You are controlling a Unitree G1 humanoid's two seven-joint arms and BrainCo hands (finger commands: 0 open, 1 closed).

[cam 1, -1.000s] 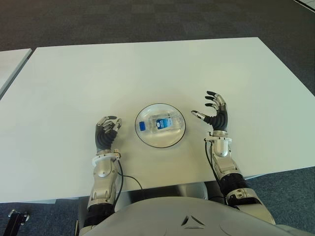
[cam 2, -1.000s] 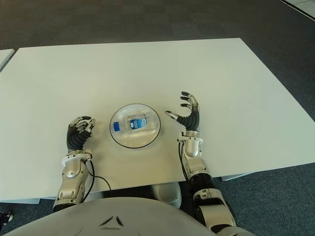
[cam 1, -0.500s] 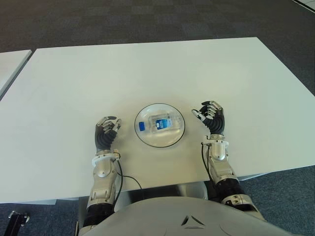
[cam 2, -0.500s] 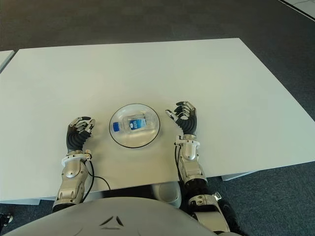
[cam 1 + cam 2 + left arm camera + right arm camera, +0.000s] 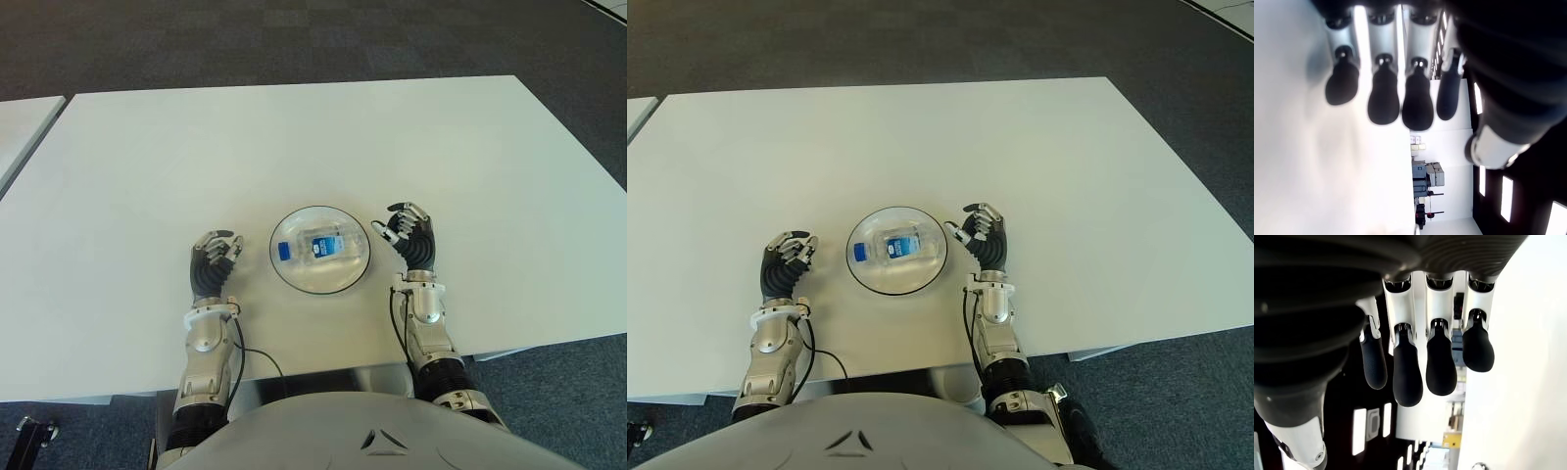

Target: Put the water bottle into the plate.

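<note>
So the water bottle (image 5: pixel 321 244) is lying on its side in the plate (image 5: pixel 284 276), blue cap pointing toward our left hand (image 5: pixel 212 265). Our right hand (image 5: pixel 411 238) sits just beside the plate's right edge, fingers curled in and holding nothing. Left hand's a bit off the other side, also curled and empty, on the white bench (image 5: pixel 294 137).

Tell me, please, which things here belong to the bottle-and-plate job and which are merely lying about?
Belonging to the job:
water bottle, lying in the plate
plate
right hand, curled, beside the plate
left hand, curled, on the plate's other side

Lying about:
cable by the left wrist, on the table
</note>
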